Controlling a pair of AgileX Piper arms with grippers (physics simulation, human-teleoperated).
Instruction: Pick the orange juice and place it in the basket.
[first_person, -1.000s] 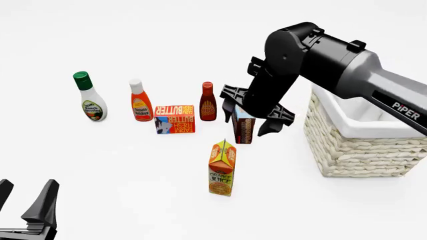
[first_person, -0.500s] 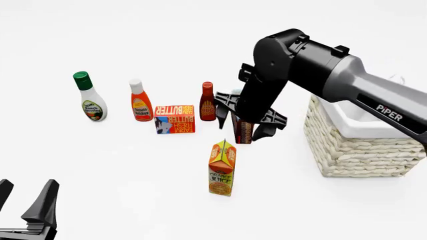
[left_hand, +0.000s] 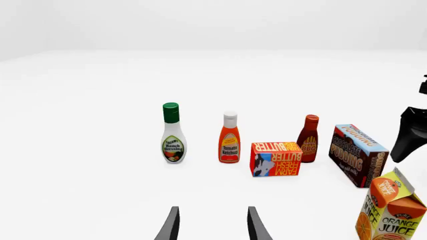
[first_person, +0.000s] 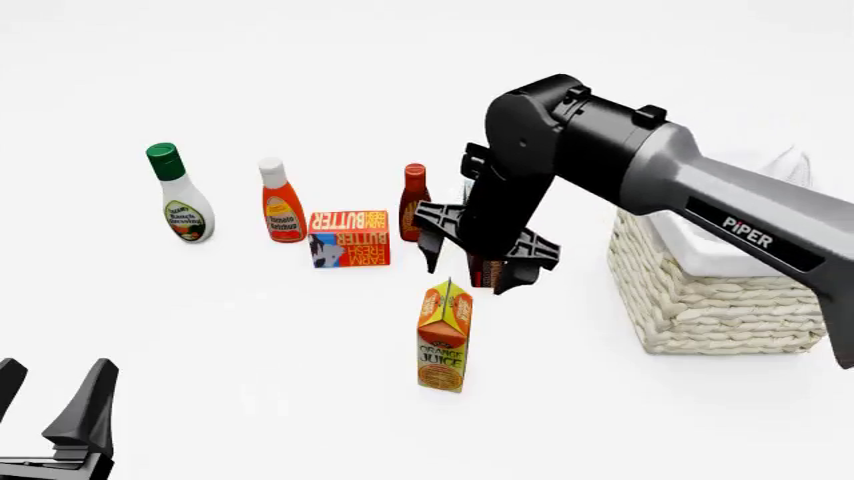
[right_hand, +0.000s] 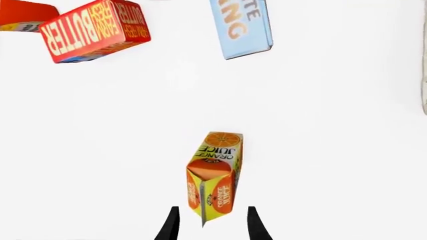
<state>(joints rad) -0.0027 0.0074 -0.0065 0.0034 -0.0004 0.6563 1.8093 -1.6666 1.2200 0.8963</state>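
Note:
The orange juice (first_person: 445, 335), an orange and yellow gable-top carton, stands upright on the white table at the middle front. It also shows in the left wrist view (left_hand: 390, 212) and the right wrist view (right_hand: 215, 177). My right gripper (first_person: 470, 268) is open and empty, pointing down just above and behind the carton's top; its fingers (right_hand: 172, 222) stand either side of the gable without touching it. The basket (first_person: 721, 300), cream wicker with white lining, stands at the right. My left gripper (first_person: 51, 395) is open and empty at the front left corner.
A row stands behind the carton: a ranch dressing bottle (first_person: 178, 195), a ketchup bottle (first_person: 280, 205), a butter box (first_person: 350, 238) and a dark sauce bottle (first_person: 415, 200). The chocolate pudding box (left_hand: 357, 155) is mostly hidden behind my right gripper in the front view.
My right arm has swung left and down, away from the basket, bringing the open gripper from over the pudding box to just above the orange juice. The left arm has not moved.

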